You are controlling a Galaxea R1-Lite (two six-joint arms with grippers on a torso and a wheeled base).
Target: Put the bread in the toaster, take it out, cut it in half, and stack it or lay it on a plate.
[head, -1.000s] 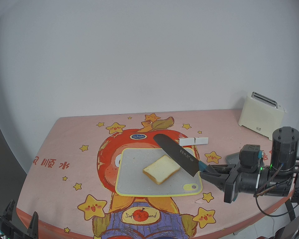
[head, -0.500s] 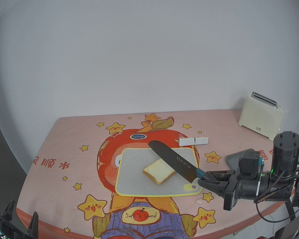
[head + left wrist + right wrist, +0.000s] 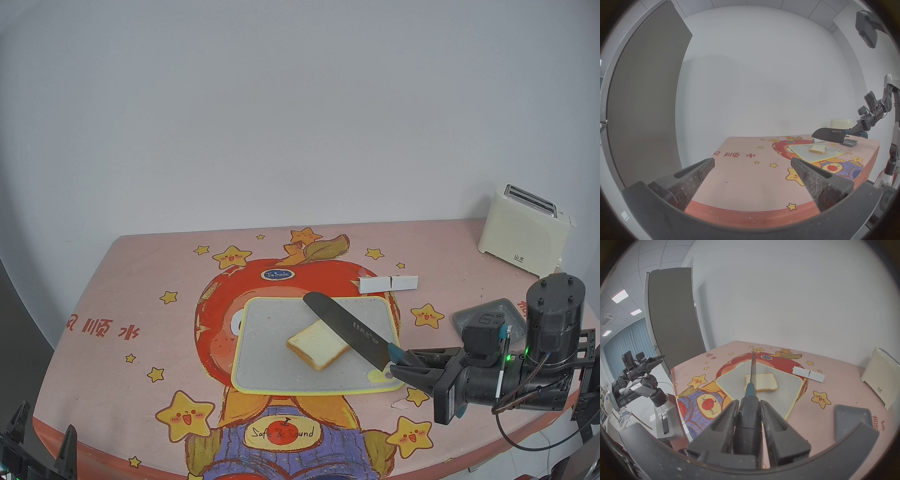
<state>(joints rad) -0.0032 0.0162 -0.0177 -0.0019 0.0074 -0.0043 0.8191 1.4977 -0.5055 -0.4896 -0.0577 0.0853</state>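
A slice of bread (image 3: 319, 345) lies flat on the grey cutting board (image 3: 269, 362) with a yellow rim. My right gripper (image 3: 412, 369) is shut on the teal handle of a dark knife (image 3: 347, 325), just off the board's right front corner. The blade points to the far left across the bread's right part. In the left wrist view the knife (image 3: 829, 135) hangs slightly above the bread (image 3: 818, 149). In the right wrist view the blade (image 3: 752, 368) stands edge down over the bread (image 3: 764, 382). My left gripper (image 3: 753, 175) is open and empty off the table's front left corner.
A cream toaster (image 3: 525, 231) stands at the table's far right. A small grey plate (image 3: 494, 312) lies beside my right arm, in front of the toaster. A white card strip (image 3: 387, 284) lies behind the board. The left third of the table is bare.
My right arm has drawn back toward the front edge and sunk lower. The knife has come down with it, from above the board's right rear to across the bread.
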